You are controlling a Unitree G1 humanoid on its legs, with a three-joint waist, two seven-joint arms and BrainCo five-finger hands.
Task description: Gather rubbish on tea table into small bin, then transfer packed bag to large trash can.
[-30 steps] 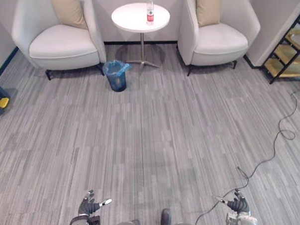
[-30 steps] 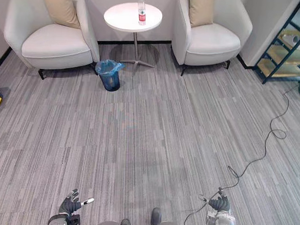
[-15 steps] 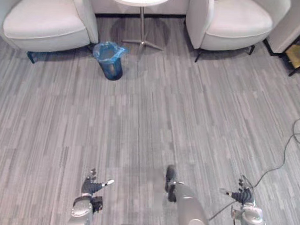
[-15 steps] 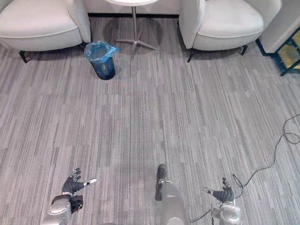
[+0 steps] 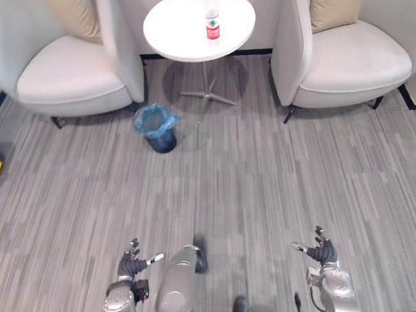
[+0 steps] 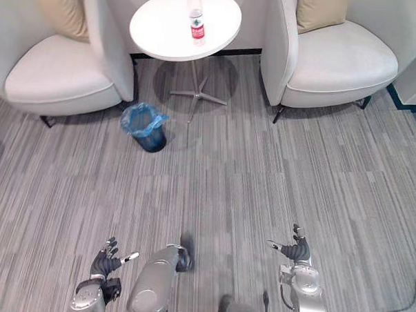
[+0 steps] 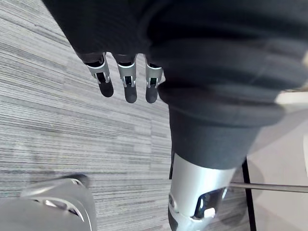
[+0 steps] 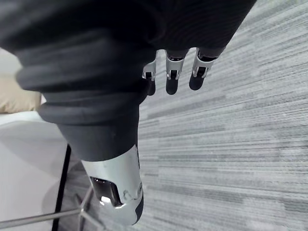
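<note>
Wide stretch of grey striped floor lies between the robot and the seating corner, so I'd call this the approach, with nothing gathered yet; the left armchair and the right armchair, both pale, flank the round white table, and that's where it has to get to, close enough for a hand to reach the tabletop. Down near the table's foot, just beside the left armchair, sits the small bin, its blue bag crumpled open at the rim, ready to take a drop. The one bit of rubbish I can spot is the bottle, clear plastic with a red label, standing upright towards the near side of the tabletop; whether it's empty I can't tell. The left hand and the right hand hang low at the robot's sides, well apart from table and bin, fingers loosely spread, nothing in either
</note>
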